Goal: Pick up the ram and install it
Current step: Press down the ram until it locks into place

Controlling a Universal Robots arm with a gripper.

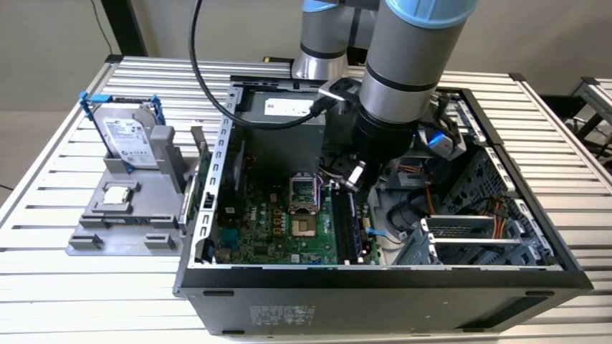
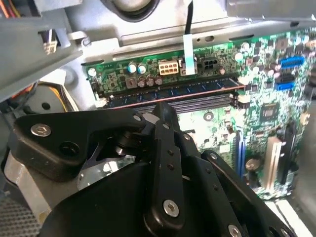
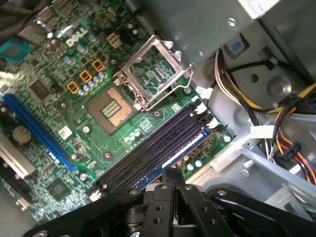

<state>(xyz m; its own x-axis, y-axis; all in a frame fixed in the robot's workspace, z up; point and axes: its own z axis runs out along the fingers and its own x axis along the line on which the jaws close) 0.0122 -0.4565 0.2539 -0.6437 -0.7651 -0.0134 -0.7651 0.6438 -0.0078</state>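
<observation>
Gripper pressed together, holding nothing, hovers just above the ram, which sits seated in the outermost memory slot beside the motherboard edge; drive cage wall close alongside.

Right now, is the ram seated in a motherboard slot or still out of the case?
In a slot: the ram stands on edge in the outermost memory slot, chips showing, with the gripper shut just above it.

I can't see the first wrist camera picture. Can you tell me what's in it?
The black gripper, fingers together, hangs just over the ram, seated on the green motherboard next to dark empty memory slots and an open processor socket.
</observation>
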